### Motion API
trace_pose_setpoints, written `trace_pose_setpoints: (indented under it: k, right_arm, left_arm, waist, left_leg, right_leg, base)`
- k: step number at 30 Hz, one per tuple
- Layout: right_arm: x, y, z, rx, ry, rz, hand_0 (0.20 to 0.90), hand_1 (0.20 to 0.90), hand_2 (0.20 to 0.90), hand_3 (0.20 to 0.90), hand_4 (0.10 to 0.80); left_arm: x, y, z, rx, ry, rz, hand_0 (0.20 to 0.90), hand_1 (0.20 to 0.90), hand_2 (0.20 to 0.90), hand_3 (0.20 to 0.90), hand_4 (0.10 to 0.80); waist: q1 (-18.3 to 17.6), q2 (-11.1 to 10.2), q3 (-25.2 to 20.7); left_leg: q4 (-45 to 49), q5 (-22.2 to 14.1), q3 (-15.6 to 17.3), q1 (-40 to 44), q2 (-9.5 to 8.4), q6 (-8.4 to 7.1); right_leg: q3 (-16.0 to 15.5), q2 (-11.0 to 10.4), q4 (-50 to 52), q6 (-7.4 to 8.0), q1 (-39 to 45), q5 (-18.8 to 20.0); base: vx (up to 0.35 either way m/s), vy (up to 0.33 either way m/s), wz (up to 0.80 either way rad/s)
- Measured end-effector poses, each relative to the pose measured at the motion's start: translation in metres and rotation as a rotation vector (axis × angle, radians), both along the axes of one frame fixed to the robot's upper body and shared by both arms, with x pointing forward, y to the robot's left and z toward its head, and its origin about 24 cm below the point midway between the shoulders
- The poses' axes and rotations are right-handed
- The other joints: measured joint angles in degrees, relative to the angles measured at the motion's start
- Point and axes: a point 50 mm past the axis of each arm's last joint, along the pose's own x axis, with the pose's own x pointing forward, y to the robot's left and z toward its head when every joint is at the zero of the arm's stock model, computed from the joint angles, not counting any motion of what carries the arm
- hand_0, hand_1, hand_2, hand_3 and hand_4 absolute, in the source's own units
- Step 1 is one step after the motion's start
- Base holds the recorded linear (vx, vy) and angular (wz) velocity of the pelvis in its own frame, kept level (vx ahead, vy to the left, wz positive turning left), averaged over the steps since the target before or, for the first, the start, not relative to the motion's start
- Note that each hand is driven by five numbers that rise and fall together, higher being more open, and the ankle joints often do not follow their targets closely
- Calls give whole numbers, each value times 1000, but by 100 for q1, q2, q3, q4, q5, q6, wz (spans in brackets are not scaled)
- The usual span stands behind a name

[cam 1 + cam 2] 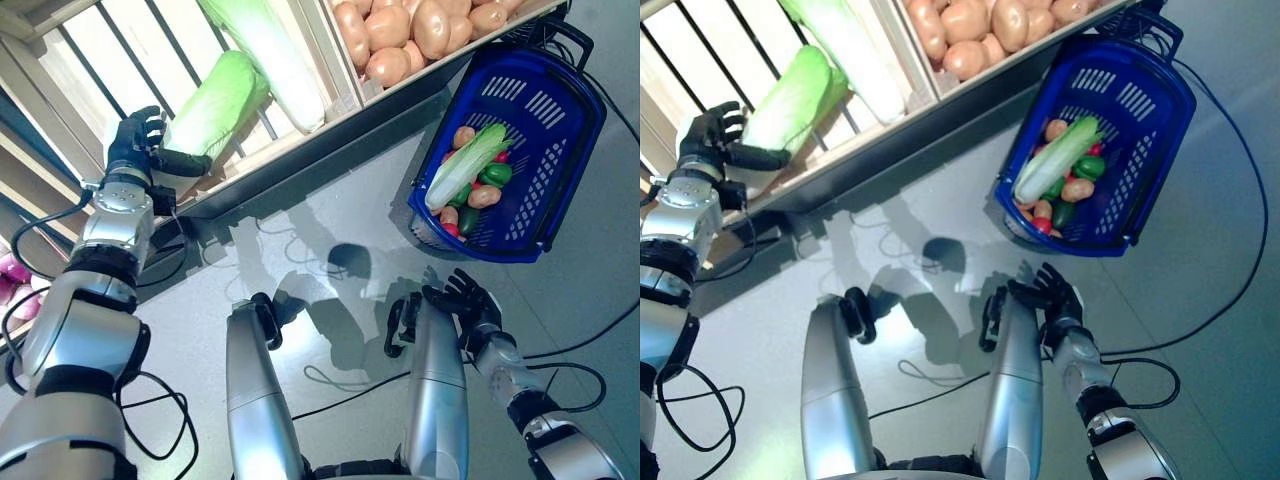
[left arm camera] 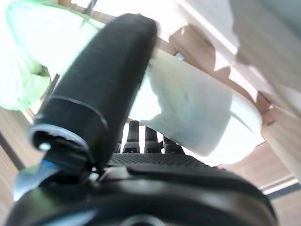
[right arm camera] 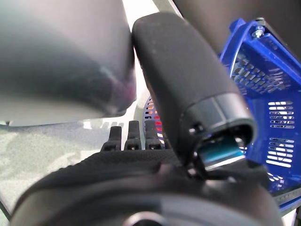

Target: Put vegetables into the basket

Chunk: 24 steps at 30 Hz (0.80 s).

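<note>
A green napa cabbage (image 1: 215, 100) lies on the slatted wooden shelf (image 1: 290, 140) at the upper left. My left hand (image 1: 138, 145) is at its white stem end, open, with the thumb stretched across over the stem (image 2: 188, 108) and the fingers beside it. The blue basket (image 1: 565, 130) stands on the floor at the right. It holds another napa cabbage (image 1: 462, 168), a green pepper (image 1: 495, 175), potatoes and small red vegetables. My right hand (image 1: 468, 303) hangs open low over the floor, below the basket and apart from it, holding nothing.
A second, longer cabbage (image 1: 275, 55) lies on the shelf to the right of the first. A wooden crate of potatoes (image 1: 410, 30) sits at the top centre. Purple vegetables (image 1: 15, 285) show at the far left edge. Grey floor (image 1: 330, 215) lies between shelf and basket.
</note>
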Motion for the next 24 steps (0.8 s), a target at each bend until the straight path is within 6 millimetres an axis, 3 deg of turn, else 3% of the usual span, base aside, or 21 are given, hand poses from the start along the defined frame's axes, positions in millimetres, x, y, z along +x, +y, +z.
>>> trace_pose_setpoints:
  k: [8, 20, 21, 24]
  right_arm:
    - [-1, -1, 0, -2, 1, 5, 900, 900, 900, 900, 800]
    - [1, -14, 6, -9, -9, -24, 900, 900, 900, 900, 800]
    - [1, -15, 6, -12, -8, -27, 900, 900, 900, 900, 800]
    - [2, -17, 7, -9, -5, -37, 900, 900, 900, 900, 800]
  left_arm:
    - [-1, 2, -1, 167, 102, -30, 900, 900, 900, 900, 800]
    - [4, -4, 13, 458, 209, -32, 900, 900, 900, 900, 800]
    - [5, -4, 14, 493, 220, -25, 672, 672, 672, 672, 648]
    - [6, -7, 12, 525, 211, 18, 300, 300, 300, 300, 400]
  waist:
    - [-26, 11, 3]
    - [-26, 125, 1]
    - [-27, 125, 1]
    - [-32, 124, 1]
  left_leg:
    - [-12, -14, 91, 81, 53, 31]
    - [-39, -32, 109, -15, 57, 3]
    - [-39, -32, 110, -17, 57, 2]
    - [-38, -33, 108, -21, 58, 2]
  right_leg:
    - [24, 1, -4, -9, 56, 0]
    - [22, -19, -11, 16, -49, -28]
    - [22, -17, -13, 18, -49, -29]
    - [21, -13, -23, 19, -50, -29]
  base:
    - [-13, -1, -1]
    - [-28, -4, 1]
    - [-39, -11, 0]
    - [-43, -22, -1]
